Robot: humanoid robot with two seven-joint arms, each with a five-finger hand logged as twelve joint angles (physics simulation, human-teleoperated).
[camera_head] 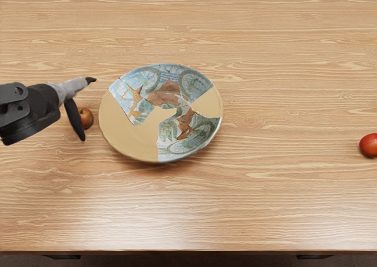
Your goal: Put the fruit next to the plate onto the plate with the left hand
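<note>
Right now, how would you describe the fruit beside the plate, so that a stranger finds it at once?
Find the big patterned plate in the middle of the wooden table. Just off its left rim lies a small red fruit, beside the left hand. The other red fruit lies far off at the right edge.

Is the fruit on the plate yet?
No, the small red fruit lies on the table just left of the plate, beside the left hand.
</note>
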